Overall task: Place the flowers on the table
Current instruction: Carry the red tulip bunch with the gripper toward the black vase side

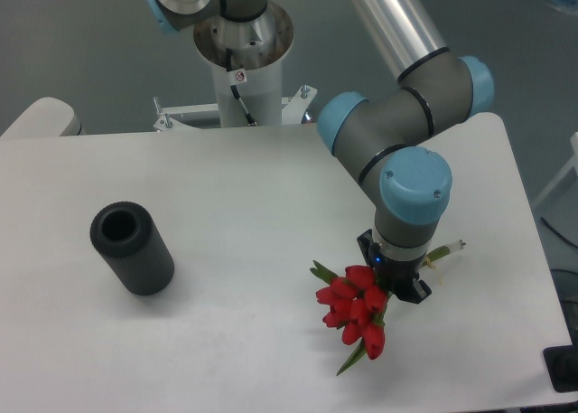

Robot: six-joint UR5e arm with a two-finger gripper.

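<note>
One robot arm, grey with pale blue joint caps, reaches down from the upper right over the white table and bends sharply at the wrist so that its gripper points straight down near the table's right front area. Directly at the gripper are the flowers, a small bunch of red buds with green leaves fanning out to the left and toward the front edge, while the pale green stems stick out on the far side of the gripper, toward the right. The black fingers are mostly hidden beneath the wrist and behind the buds, so how wide they stand cannot be told, nor whether they grip the stems or merely hover over them. Whether the buds rest on the tabletop or hang above it is also not clear from this angle. Well apart, on the left half of the table, a black hollow cylinder stands upright, its open end facing up and toward the camera. Behind the table stands the arm's white mounting column.
</note>
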